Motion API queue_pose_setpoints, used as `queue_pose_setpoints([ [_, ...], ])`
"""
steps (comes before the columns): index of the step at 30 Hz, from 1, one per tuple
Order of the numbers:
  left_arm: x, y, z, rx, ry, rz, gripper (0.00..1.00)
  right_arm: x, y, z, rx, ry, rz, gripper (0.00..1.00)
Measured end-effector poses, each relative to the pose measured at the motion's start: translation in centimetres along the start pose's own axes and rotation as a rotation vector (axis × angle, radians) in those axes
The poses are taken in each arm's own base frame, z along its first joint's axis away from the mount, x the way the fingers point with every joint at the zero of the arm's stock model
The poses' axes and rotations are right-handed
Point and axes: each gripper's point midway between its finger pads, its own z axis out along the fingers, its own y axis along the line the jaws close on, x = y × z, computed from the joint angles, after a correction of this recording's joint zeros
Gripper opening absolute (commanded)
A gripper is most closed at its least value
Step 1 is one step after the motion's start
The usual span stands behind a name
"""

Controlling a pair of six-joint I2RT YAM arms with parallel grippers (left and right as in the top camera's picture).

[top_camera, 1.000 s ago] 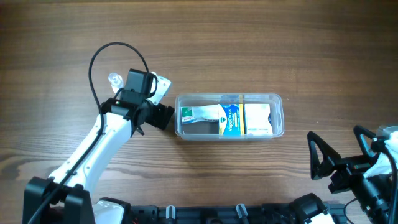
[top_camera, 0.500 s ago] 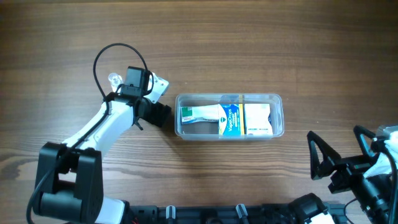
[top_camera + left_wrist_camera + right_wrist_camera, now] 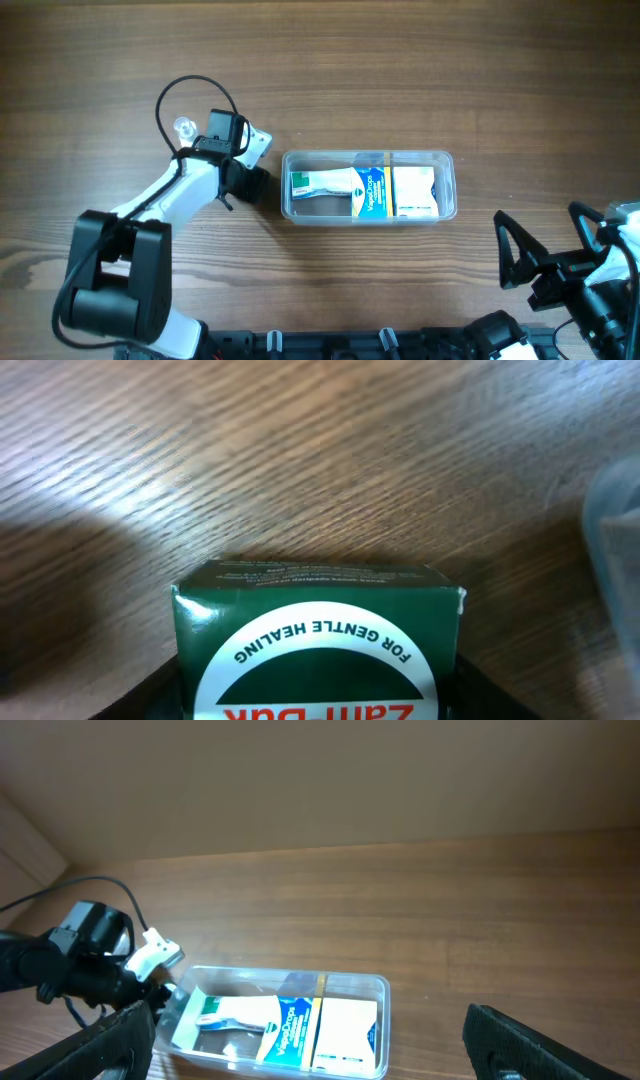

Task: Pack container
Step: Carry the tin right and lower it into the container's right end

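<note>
**A:** Which step is in hand?

**B:** Most likely bringing one more item in. The left claw (image 3: 256,186) sits just beside the container's left end, pinching a green box (image 3: 315,625); the left wrist view shows dark fingers (image 3: 156,702) pressed against both its sides, and a white label reading "for gentle healing".

**A:** And where is the container?

**B:** The container (image 3: 452,186) lies on the table (image 3: 400,60), its long side running left to right. Inside are a white-and-green pack (image 3: 315,184) at the left end, a blue-and-yellow box (image 3: 371,190) in the middle and a pale box (image 3: 414,190) at the right end. Its blurred wall also shows at the right edge of the left wrist view.

**A:** The other arm?

**B:** The right claw (image 3: 537,225) sits well off from the container's right end, on the near side; it is spread wide and holds nothing.

**A:** What does the next move call for?

**B:** Probably raising the green box above the container's left rim and carrying it inward before letting go. The container's floor still has a bare patch at the left end, so the box may fit beside the white-and-green pack. Coming in too low could knock the wall and shove the container along. Whether the box is already clear of the table cannot be told.
</note>
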Motion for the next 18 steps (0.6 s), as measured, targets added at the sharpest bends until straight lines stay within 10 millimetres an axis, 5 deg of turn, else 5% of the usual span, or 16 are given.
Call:
queue_pose_setpoints([
  [6,-1.6,0.0,-5.0,-0.021,-0.112,-0.125,0.45,0.0,0.0,0.0,0.000,0.000,0.000,1.00],
  [9,-3.0,-0.6,-9.6,-0.024,-0.239,-0.199,0.40,0.0,0.0,0.0,0.000,0.000,0.000,1.00],
  [13,-5.0,-4.2,-15.8,0.040,-0.437,-0.224,0.34,0.0,0.0,0.0,0.000,0.000,0.000,1.00],
  [18,-6.1,-10.7,-18.1,0.185,-0.510,-0.204,0.36,0.0,0.0,0.0,0.000,0.000,0.000,1.00],
])
